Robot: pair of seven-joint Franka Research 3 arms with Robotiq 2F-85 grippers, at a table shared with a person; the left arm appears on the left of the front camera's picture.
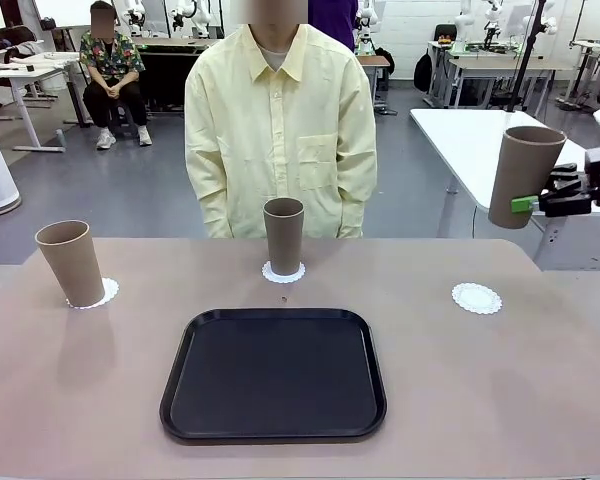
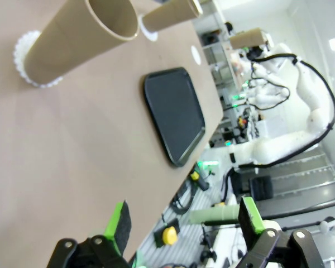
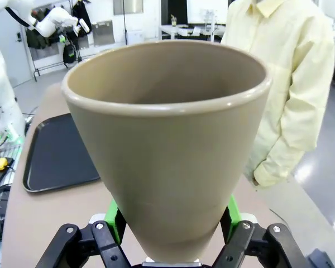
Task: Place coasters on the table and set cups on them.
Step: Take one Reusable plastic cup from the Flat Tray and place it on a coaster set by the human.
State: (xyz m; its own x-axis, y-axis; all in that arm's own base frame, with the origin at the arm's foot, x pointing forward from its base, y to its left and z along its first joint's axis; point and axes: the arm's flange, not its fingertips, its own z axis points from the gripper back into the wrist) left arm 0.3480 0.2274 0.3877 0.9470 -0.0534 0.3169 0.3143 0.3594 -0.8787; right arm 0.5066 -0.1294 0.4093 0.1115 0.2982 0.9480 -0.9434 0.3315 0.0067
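Note:
Three grey-brown cups are in view. One cup [image 1: 70, 262] stands on a coaster [image 1: 102, 293] at the table's [image 1: 500, 400] left, and a second cup [image 1: 283, 235] stands on a coaster [image 1: 283, 272] at the far middle. My right gripper [image 1: 521, 205] is shut on the third cup [image 1: 523, 172] [image 3: 167, 139], holding it tilted in the air beyond the table's right end. A bare coaster [image 1: 477, 298] lies at the right. My left gripper [image 2: 181, 223] is open and holds nothing, above the table short of the left cup [image 2: 72, 42].
A black tray [image 1: 273, 373] lies at the near middle of the table. A person in a pale yellow shirt [image 1: 280, 130] stands at the far edge with arms down. A white table [image 1: 470, 140] stands behind at the right.

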